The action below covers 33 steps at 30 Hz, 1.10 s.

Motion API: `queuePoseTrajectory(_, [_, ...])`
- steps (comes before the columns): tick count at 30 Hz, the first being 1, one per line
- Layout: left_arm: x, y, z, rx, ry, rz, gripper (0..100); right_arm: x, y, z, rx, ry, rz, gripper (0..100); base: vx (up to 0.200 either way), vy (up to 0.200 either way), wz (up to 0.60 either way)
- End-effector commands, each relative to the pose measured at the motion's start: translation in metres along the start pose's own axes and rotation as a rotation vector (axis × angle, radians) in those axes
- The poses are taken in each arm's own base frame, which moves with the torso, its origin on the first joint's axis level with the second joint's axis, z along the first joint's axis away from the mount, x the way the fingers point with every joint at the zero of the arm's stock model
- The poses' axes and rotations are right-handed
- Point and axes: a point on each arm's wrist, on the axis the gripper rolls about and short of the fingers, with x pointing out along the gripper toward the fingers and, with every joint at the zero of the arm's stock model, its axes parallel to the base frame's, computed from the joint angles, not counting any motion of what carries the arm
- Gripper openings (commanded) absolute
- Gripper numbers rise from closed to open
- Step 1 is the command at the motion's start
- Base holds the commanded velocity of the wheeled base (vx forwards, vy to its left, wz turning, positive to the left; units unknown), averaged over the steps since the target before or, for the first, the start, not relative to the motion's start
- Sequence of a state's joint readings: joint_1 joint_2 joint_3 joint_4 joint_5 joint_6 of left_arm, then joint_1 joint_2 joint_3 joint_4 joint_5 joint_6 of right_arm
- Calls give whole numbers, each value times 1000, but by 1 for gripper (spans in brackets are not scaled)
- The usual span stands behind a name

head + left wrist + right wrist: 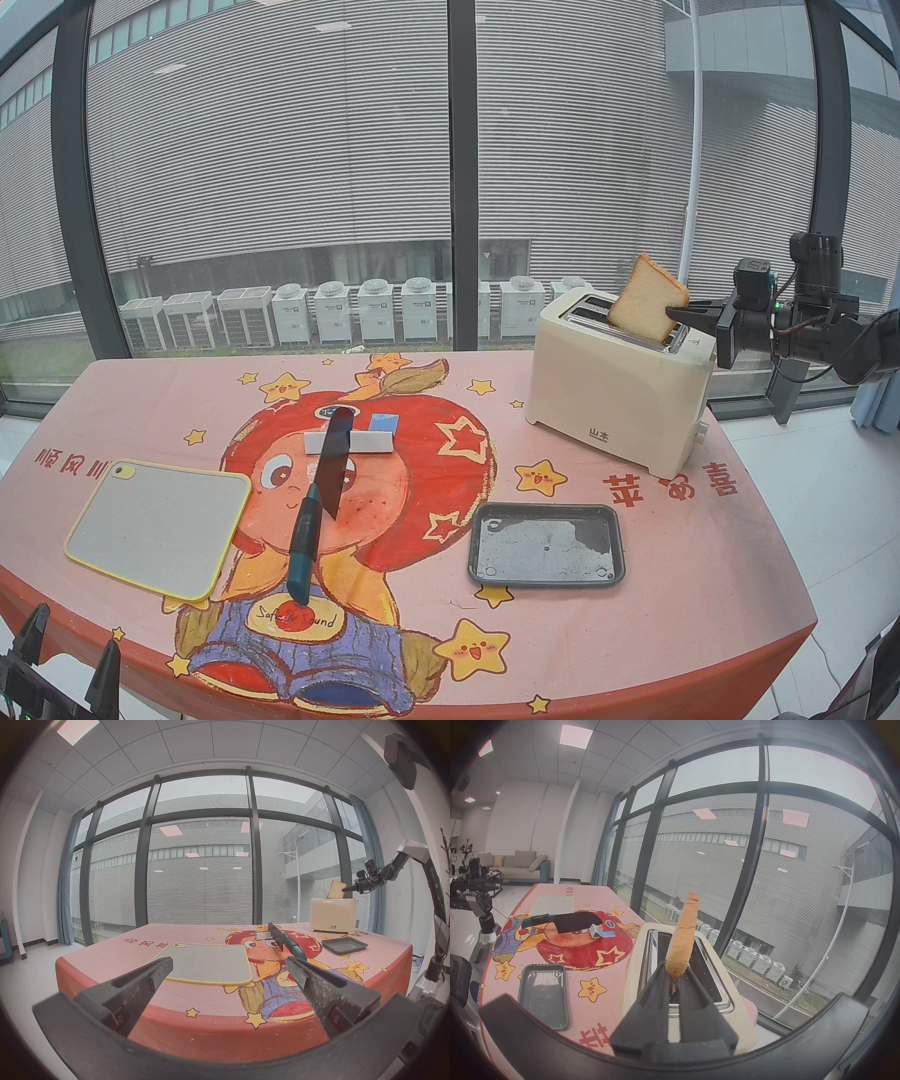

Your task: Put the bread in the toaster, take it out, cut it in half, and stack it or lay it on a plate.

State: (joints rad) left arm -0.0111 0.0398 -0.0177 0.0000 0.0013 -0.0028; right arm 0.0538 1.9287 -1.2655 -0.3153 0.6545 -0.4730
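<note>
A slice of bread (647, 299) (684, 935) hangs tilted just above the slots of the cream toaster (619, 384) (689, 973) at the table's back right. My right gripper (682, 315) (677, 975) is shut on the slice's lower corner, coming in from the right. A knife (317, 492) with a teal handle and black blade leans on a small white rest at mid-table. The grey cutting board (157, 527) (206, 963) with yellow rim lies front left. A dark tray (547, 544) (543, 994) lies front of the toaster. My left gripper (61, 656) (229, 982) stands open above the height of the table's front-left edge, holding nothing.
Tall windows with dark frames rise right behind the table's far edge and the toaster. A pink printed cloth (581, 637) covers the table. The cloth between the board, knife and tray carries nothing.
</note>
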Motion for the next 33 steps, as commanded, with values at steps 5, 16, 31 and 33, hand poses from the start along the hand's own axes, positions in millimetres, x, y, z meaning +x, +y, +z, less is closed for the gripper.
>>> queuePoseTrajectory(5, [1,0,-5,0,19,1,100,6,6,2,-5,-4,22,0,0,0,0])
queuePoseTrajectory(16, [1,0,-5,0,19,1,100,9,8,-2,1,7,24,0,0,0,0])
queuePoseTrajectory(31, [1,0,-5,0,19,1,100,13,8,-10,13,22,32,0,0,0,0])
queuePoseTrajectory(33, [1,0,-5,0,19,1,100,13,8,-9,12,21,32,0,0,0,0])
